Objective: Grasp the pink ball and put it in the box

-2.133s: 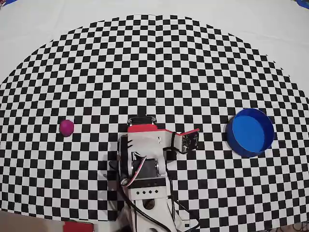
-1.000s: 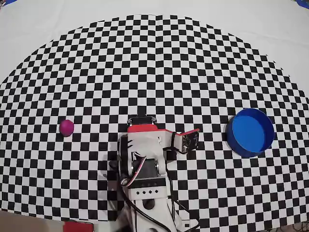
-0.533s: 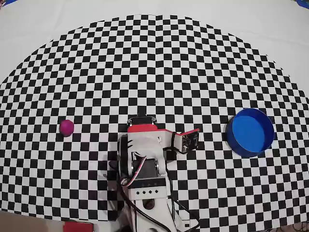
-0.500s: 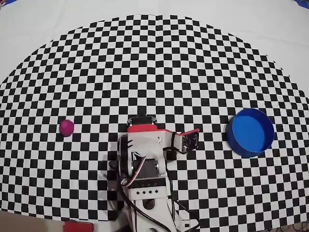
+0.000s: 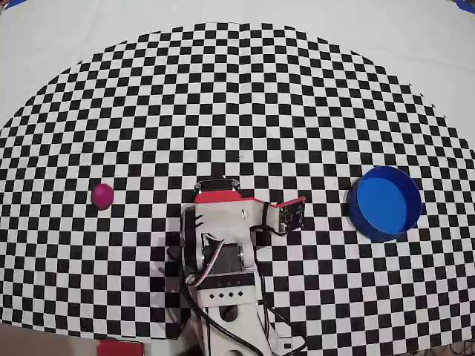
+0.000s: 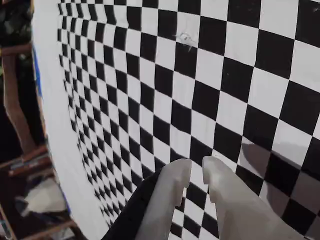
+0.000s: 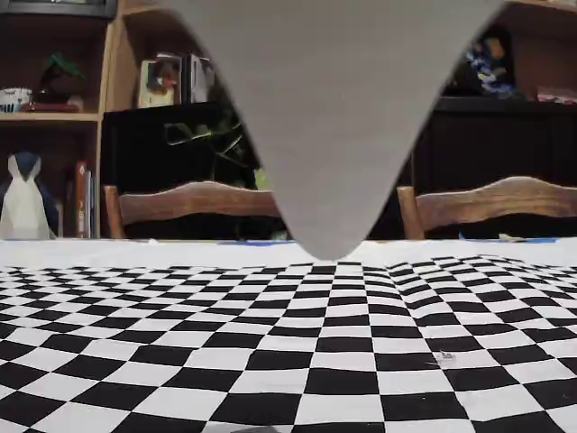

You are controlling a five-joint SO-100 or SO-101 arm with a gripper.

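In the overhead view the pink ball point(image 5: 102, 195) lies alone on the checkered cloth at the left. The box point(image 5: 384, 202), a round blue tub with nothing in it, stands far to the right. My arm point(image 5: 223, 237) is folded low at the bottom centre between them, well clear of both, and it hides the fingers from above. In the wrist view my gripper point(image 6: 196, 169) is shut down to a narrow slit with nothing in it, hanging over bare checker squares. Neither ball nor box shows in the wrist or fixed view.
The checkered cloth point(image 5: 237, 96) fans out ahead of the arm, with plain white table point(image 5: 74, 30) beyond it. In the fixed view a blurred grey shape point(image 7: 334, 117) hangs from the top, and two wooden chairs point(image 7: 194, 203) and shelves stand behind the far edge.
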